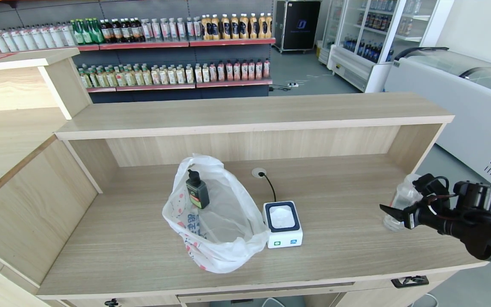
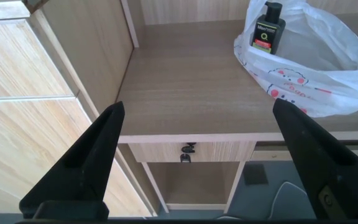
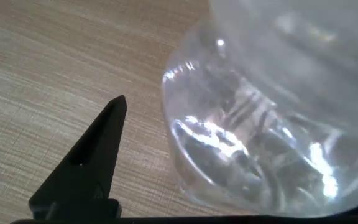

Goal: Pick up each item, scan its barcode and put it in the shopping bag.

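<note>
The white plastic shopping bag (image 1: 224,226) lies open on the worktop (image 1: 339,230), with a dark pump bottle (image 1: 197,190) upright inside it. The white scanner (image 1: 282,224) sits just beside the bag. Near the worktop's right end stands a clear bottle (image 3: 260,124). The right end effector (image 1: 400,195) is spread around it, and the one finger (image 3: 82,171) in the right wrist view is not touching it. The left end effector (image 2: 197,162) is spread wide and holds nothing.

Bright even daylight, faint shadows, glints on the clear bottle (image 3: 260,124)
</note>
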{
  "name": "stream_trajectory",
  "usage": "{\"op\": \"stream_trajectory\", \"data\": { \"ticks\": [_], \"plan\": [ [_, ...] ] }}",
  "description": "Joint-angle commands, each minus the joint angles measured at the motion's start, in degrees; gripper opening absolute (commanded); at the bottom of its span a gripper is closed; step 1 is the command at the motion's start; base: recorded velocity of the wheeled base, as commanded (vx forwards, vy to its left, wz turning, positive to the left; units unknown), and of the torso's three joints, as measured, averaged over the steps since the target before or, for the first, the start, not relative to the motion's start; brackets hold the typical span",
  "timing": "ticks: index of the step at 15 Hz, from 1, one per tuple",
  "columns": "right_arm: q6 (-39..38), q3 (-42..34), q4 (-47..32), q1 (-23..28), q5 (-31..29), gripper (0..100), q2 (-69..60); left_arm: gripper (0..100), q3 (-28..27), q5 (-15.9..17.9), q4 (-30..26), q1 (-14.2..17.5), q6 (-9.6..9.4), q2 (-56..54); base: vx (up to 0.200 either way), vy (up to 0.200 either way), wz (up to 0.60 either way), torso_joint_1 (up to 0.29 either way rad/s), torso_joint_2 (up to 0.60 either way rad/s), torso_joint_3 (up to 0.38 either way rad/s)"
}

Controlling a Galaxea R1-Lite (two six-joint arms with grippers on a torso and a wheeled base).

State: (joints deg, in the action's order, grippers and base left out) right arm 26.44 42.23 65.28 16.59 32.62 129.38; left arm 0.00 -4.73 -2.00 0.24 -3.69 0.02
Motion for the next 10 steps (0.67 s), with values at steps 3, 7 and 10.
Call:
{"op": "stream_trajectory", "data": {
  "ticks": [3,7,10],
  "plan": [
    [-0.16,-0.30,1.25,-0.07,-0.01,0,-0.18,100,0.00,-0.02,-0.02,0.02,0.00,-0.02,0.000,0.000,0.00,0.000,0.00,0.000],
    [-0.43,-0.57,1.16,0.11,-0.01,0,-1.06,100,0.00,-0.02,-0.02,0.02,0.00,-0.02,0.000,0.000,0.00,0.000,0.00,0.000],
    [-2.97,-0.66,0.99,0.02,-0.10,0,-2.46,100,0.00,-0.02,-0.02,0.02,0.00,-0.02,0.000,0.000,0.00,0.000,0.00,0.000]
  ]
}}
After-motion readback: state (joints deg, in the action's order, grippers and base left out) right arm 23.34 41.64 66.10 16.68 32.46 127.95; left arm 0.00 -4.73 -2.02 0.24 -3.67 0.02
